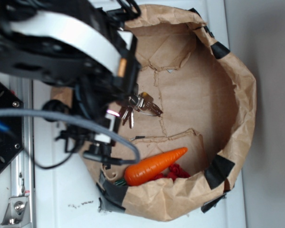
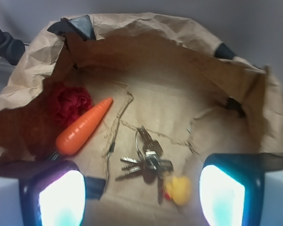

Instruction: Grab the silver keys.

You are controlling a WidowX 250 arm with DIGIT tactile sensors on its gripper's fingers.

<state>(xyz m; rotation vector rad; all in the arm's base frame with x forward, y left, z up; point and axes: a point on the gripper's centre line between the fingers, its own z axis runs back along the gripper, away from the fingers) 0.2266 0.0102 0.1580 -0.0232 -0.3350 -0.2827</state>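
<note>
Open gripper point(image 2: 141, 197) above the keys point(image 2: 146, 162) in a paper bag point(image 2: 179, 42).

In the wrist view, going left from the keys: a carrot, then a red thing point(image 2: 68, 101), partly in shadow and hard to make out. The keys, a fanned silver bunch on a ring, lie on the bag floor between the two wide-apart fingers point(image 2: 61, 197), which hold nothing. Just right of the keys sits a blurred duck point(image 2: 179, 189). In the exterior view the arm covers part of the keys.
</note>
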